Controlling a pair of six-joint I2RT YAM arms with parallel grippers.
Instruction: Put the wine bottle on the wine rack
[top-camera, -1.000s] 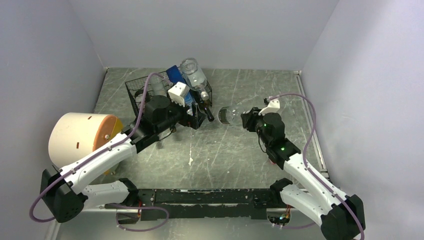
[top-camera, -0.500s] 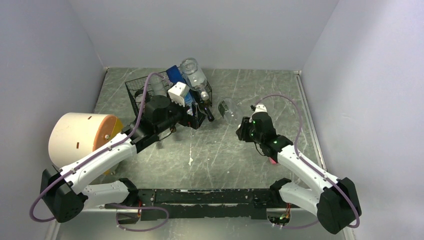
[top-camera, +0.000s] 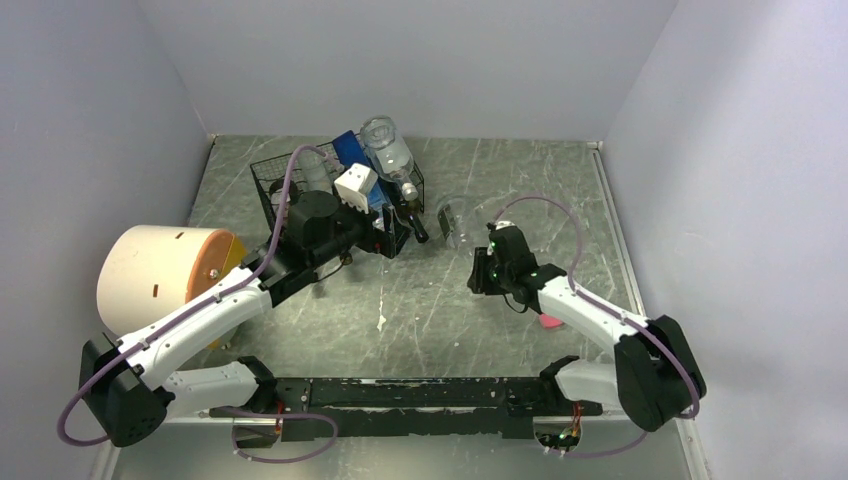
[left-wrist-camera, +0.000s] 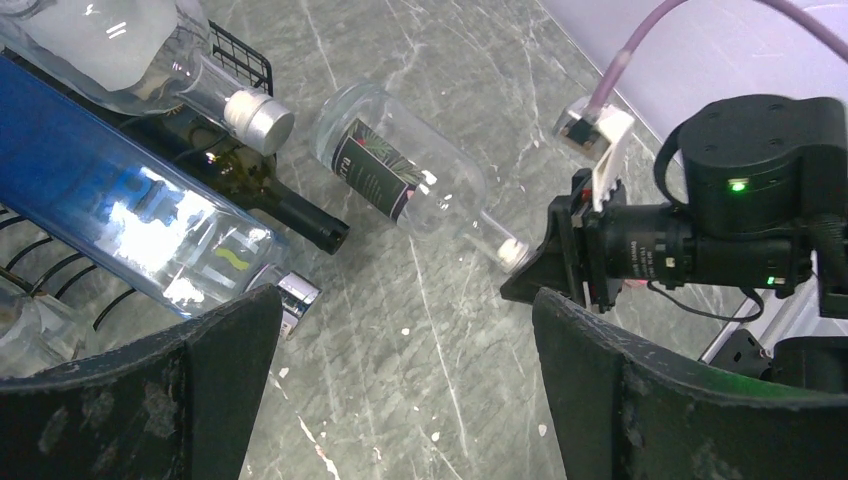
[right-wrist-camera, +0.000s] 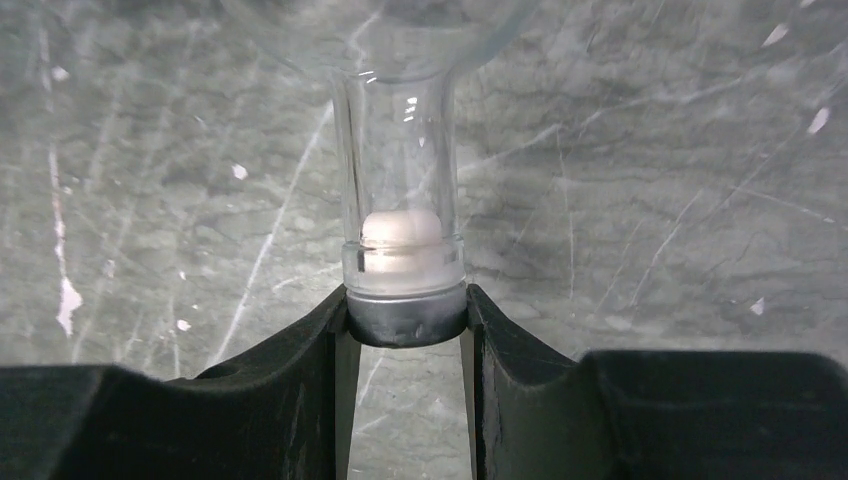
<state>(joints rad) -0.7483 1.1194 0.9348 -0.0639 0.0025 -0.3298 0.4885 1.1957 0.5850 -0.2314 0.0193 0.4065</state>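
Note:
The wine bottle (top-camera: 453, 217) is clear glass with a dark label (left-wrist-camera: 375, 167). It lies aslant just right of the wine rack (top-camera: 268, 178), base toward the back wall. My right gripper (top-camera: 481, 270) is shut on its capped neck end (right-wrist-camera: 405, 305), one finger on each side of the cap. The black wire rack (left-wrist-camera: 243, 52) holds a blue bottle (left-wrist-camera: 130, 220), a dark bottle (left-wrist-camera: 270, 200) and a clear bottle (top-camera: 388, 150). My left gripper (left-wrist-camera: 405, 320) hovers open at the rack's right end (top-camera: 395, 235), with bare table between its fingers.
A cream cylinder with a yellow face (top-camera: 160, 272) stands at the left by the left arm. A small pink object (top-camera: 550, 322) lies under the right forearm. Walls close in the table on the left, back and right.
The right arm has drawn back toward the near edge. It has swung the bottle from lying sideways to pointing base-first toward the back. The left arm has stayed put.

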